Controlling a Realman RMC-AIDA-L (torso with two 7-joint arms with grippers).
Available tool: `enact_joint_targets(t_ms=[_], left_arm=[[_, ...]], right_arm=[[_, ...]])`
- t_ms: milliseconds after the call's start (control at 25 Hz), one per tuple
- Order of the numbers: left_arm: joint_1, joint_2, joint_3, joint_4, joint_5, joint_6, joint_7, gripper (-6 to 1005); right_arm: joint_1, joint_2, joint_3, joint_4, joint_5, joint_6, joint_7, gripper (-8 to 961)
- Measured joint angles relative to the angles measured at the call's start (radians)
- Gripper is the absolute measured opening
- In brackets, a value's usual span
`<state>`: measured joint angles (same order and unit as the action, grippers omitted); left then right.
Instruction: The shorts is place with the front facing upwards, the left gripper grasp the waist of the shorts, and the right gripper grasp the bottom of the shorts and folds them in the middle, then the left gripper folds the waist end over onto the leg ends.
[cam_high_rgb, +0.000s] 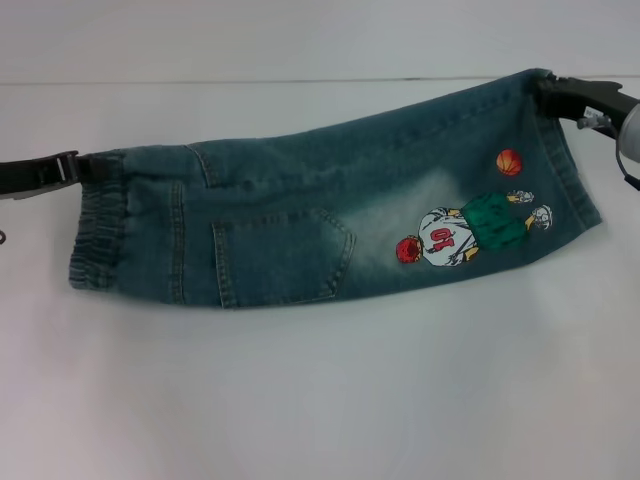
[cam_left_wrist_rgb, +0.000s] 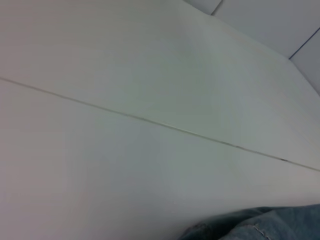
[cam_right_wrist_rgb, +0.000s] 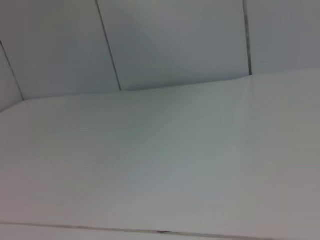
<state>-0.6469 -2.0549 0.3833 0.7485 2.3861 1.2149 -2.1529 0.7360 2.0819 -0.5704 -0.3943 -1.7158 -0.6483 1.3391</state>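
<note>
From the head view, the shorts (cam_high_rgb: 330, 215) lie stretched across the middle of the white table (cam_high_rgb: 320, 400), already folded lengthwise, the back pocket and the cartoon basketball-player patch (cam_high_rgb: 470, 225) facing up. The left gripper (cam_high_rgb: 55, 172) sits at the table's left edge, clamped on the far corner of the waist of the shorts (cam_high_rgb: 98, 232). The right gripper (cam_high_rgb: 572, 97) is near the far right corner, pinching the far corner of the bottom of the shorts (cam_high_rgb: 565, 160), which rides higher than the rest.

The left wrist view shows bare tabletop, a seam line, and only a sliver of denim (cam_left_wrist_rgb: 270, 225) at one border; no fingers appear.

The right wrist view shows only tabletop and wall panels.

As I judge it, both holds catch corners only. When the waist is carried over to the hems, the thick elastic could slip free, or the doubled layers could slide apart and land skewed.
</note>
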Motion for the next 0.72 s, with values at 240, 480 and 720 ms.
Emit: enact_joint_targets(t_ms=[240,480,720], left_arm=[[-0.002,-0.015,0.002,-0.006,0.000,-0.047,0.035,82],[-0.007,-0.010,0.015,-0.027,0.005,-0.068,0.022,105],[-0.005,-0.011,0.024,-0.023,-0.003,-0.089,0.015,128]], right_arm=[[0.010,0.001,-0.004,0.011,0.000,0.019,-0.015,44],[0.017,0.001,-0.026,0.021,0.000,0.036,-0.033,50],[0.031,0.003,-0.026,0.032,0.001,0.059,-0.032,176]])
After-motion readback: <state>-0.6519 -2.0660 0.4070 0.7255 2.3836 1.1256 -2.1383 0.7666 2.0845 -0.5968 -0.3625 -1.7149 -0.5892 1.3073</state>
